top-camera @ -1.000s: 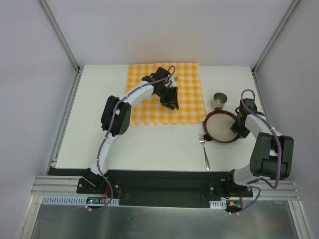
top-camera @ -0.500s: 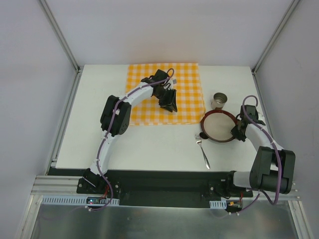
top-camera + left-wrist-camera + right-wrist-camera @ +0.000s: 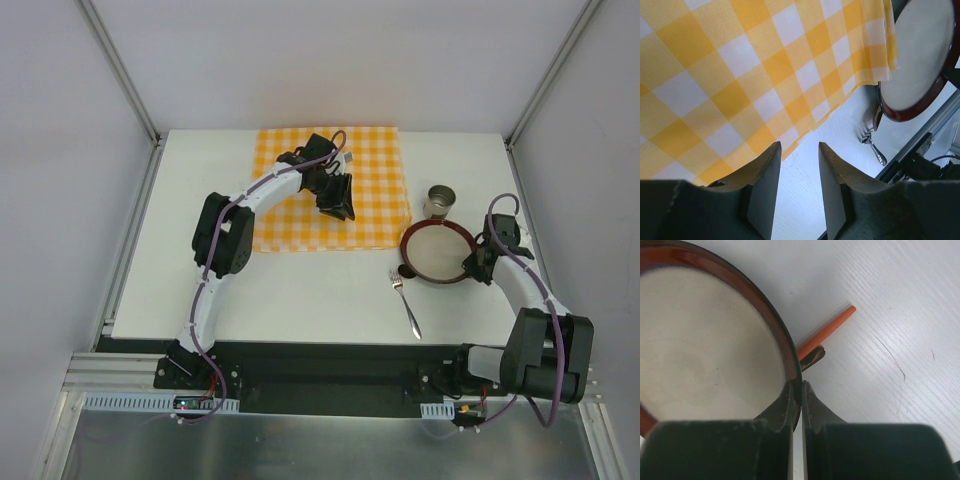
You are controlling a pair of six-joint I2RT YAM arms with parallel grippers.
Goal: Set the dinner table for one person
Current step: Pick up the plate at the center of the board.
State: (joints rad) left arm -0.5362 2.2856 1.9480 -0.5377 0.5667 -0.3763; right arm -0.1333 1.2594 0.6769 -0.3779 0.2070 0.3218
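On the white dinner table (image 3: 300, 290) lies a round plate (image 3: 437, 253) with a dark red rim and a cream centre. My right gripper (image 3: 480, 266) is shut on its right rim; in the right wrist view the fingertips (image 3: 790, 397) pinch the rim of the plate (image 3: 705, 340). A metal fork (image 3: 408, 305) lies in front of the plate, and a metal cup (image 3: 440, 202) stands behind it. My left gripper (image 3: 341, 203) hovers open over the orange-and-white checked cloth (image 3: 330, 190), with nothing between its fingers (image 3: 767, 170). The left wrist view also takes in the plate (image 3: 920, 55) and the fork (image 3: 872, 145).
An orange stick (image 3: 826, 331) and a dark metal handle (image 3: 812, 357) stick out from under the plate's right rim onto the table (image 3: 890, 315). A metal frame rail runs along the table's near edge (image 3: 330, 350). Grey walls close in the back and sides.
My right gripper has shut on the plate's rim, and the gripper has moved slightly left. The plate has shifted slightly left. The left arm has barely moved.
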